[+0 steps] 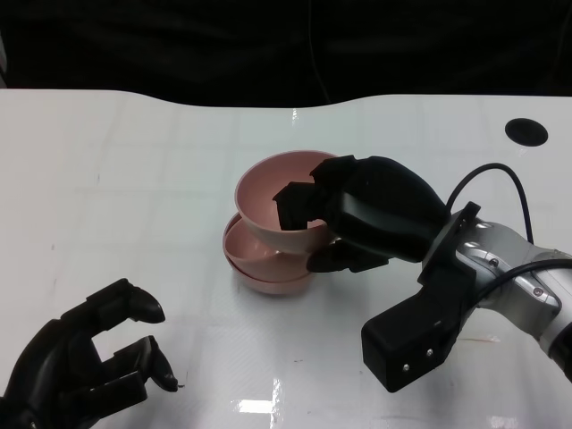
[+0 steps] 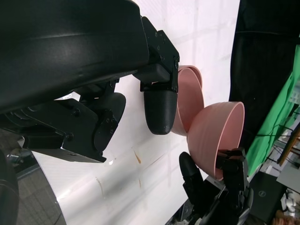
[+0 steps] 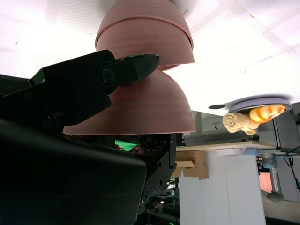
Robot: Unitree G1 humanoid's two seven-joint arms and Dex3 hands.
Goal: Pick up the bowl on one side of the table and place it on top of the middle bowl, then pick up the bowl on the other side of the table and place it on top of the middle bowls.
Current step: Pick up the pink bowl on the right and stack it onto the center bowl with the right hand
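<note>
Plain pale pink on the tilted top bowl [image 1: 268, 192], same pink on the two stacked bowls [image 1: 259, 264] beneath; glossy white surface [image 1: 134, 179] all round, a black hole [image 1: 525, 131] in it; both hands black, right hand [image 1: 357, 219] on a silver forearm [image 1: 509, 268], left hand [image 1: 85, 362] black too

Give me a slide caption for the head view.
Right hand holds a tilted pink bowl over two stacked bowls; left hand empty.

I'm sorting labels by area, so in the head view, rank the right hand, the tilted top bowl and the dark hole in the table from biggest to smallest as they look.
1. right hand
2. top bowl, partly hidden by the hand
3. dark hole
</note>
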